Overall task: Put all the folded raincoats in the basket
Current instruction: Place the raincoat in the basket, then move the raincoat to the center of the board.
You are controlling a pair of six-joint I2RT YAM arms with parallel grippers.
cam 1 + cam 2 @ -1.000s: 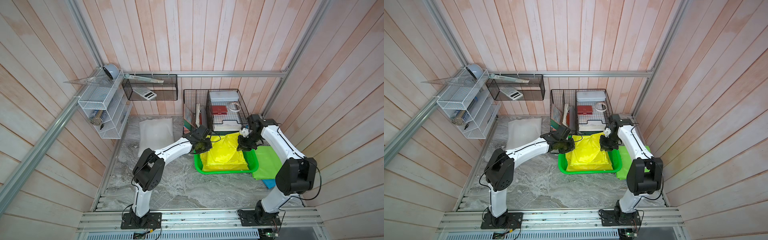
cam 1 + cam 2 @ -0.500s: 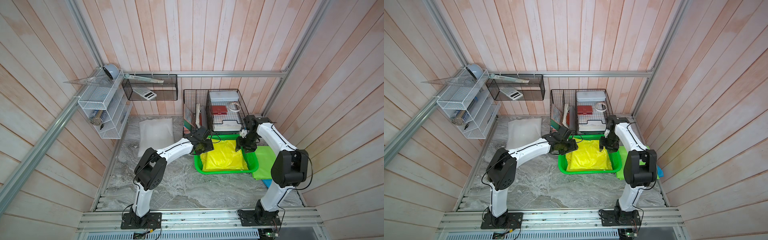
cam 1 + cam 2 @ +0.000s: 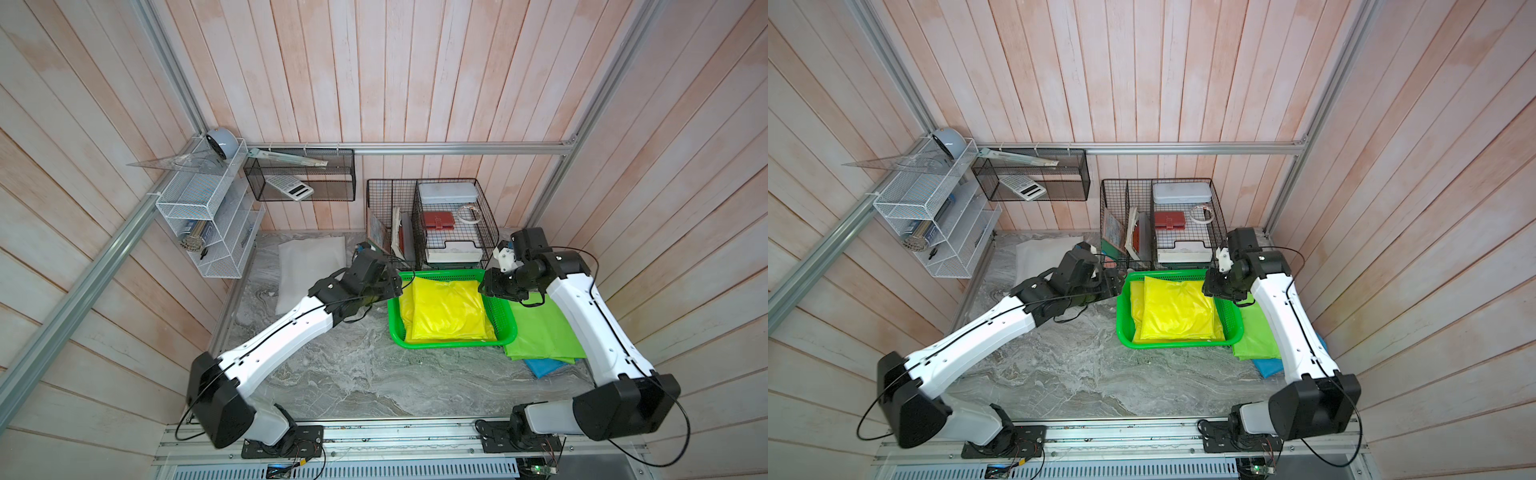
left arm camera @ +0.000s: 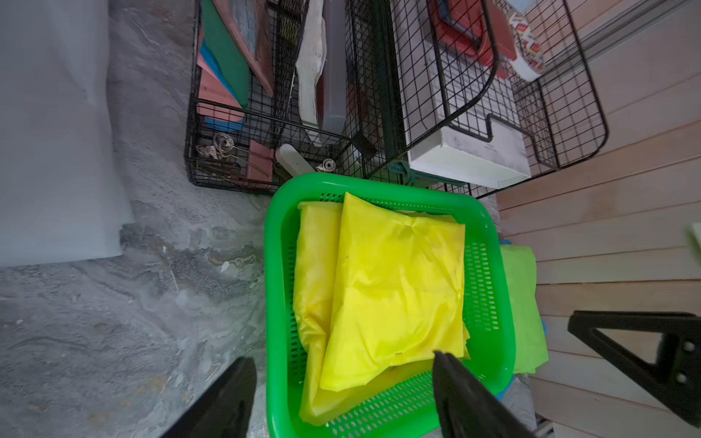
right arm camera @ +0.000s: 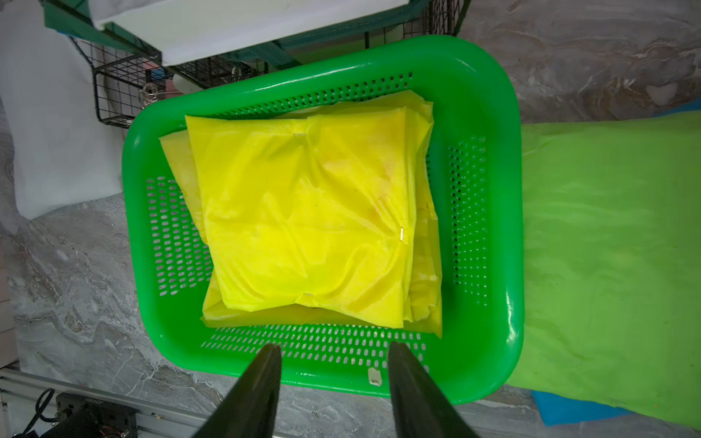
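Lying folded in the basket (image 5: 508, 265), the raincoat (image 5: 303, 212) is home. With my left end effector (image 4: 343, 360) at its ten o'clock and my right end effector (image 5: 335, 348) at two, both agape and empty, I should rise straight up, clear of the rim.

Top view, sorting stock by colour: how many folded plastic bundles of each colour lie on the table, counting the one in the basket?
Yellow bundle, in the basket: 1
Lime green bundle: 1
Blue bundle, mostly under the lime green one: 1
White bundle: 1
Total: 4
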